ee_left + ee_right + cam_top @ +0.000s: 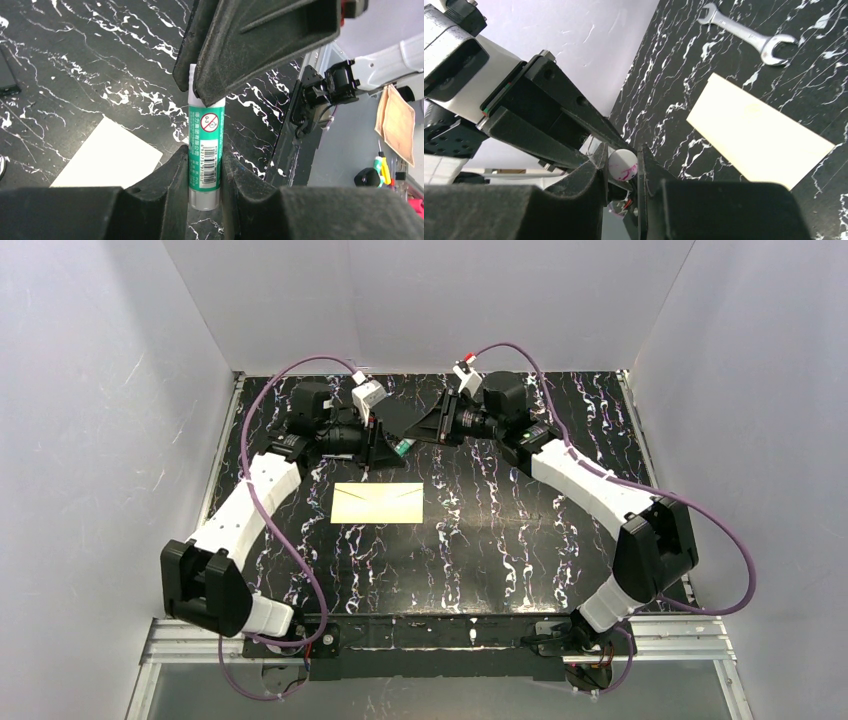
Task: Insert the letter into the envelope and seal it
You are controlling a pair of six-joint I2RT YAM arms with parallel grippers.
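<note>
While both arms reach toward the far middle of the black marbled table (520,540), their two grippers meet on one glue stick (205,127), the only one in sight. The left gripper (204,152) is clamped on the green-labelled body of the stick, with one finger pressed against each side just above its clear base. The right gripper (622,152) is closed on the opposite, white end, whose round tip carries pink smears and sits pinched between its two fingers. So the stick spans the gap between the two tools, gripped at both ends. One envelope (378,503) lies flat on the table, its long side running across. It sits on the near side of the grippers, close to them but touching neither. Its face is pale cream, and faint lines forming a shallow V suggest the flap is folded down, though the overhead view is too small to say whether it is stuck. One steel open-ended wrench (744,32) lies on the table near one long edge of the envelope without touching it.
</note>
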